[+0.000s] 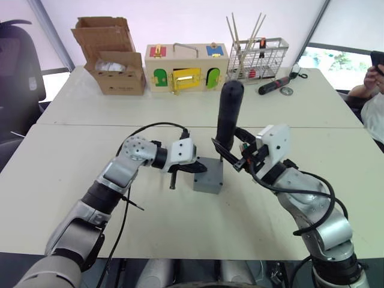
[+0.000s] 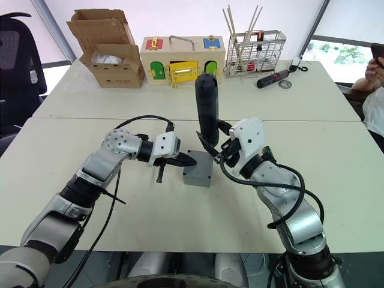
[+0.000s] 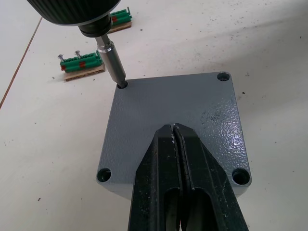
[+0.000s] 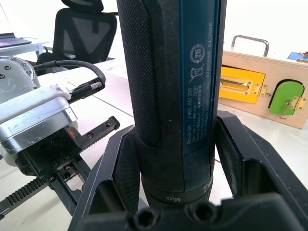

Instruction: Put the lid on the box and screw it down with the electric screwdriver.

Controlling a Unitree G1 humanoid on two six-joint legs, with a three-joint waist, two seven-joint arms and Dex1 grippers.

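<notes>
Lid (image 3: 173, 125) seated on box (image 1: 208, 179), pinned by closed, empty left gripper (image 3: 177, 144); right gripper (image 4: 178, 159) clamps upright screwdriver (image 1: 228, 114), bit in 1 corner hole; tilt risks cam-out or box shifting.

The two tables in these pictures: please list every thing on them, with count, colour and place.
Grey square plastic lid: one, seated on the grey box, near table.
Thick black electric screwdriver: one, upright, bit in a corner hole of the lid.
Green terminal blocks: two, near table beside the box.
Brown cardboard box: one, far table, left.
Wooden box with coloured doors: one, far table, middle.
Wire basket with sticks: one, far table, right.
Black-and-red hand screwdriver: one, beside the basket.
Black office chair: one, far left.
Person's hand: one, far right.
Left tool: shut, pressing on the lid.
Right tool: shut on the electric screwdriver.
</notes>
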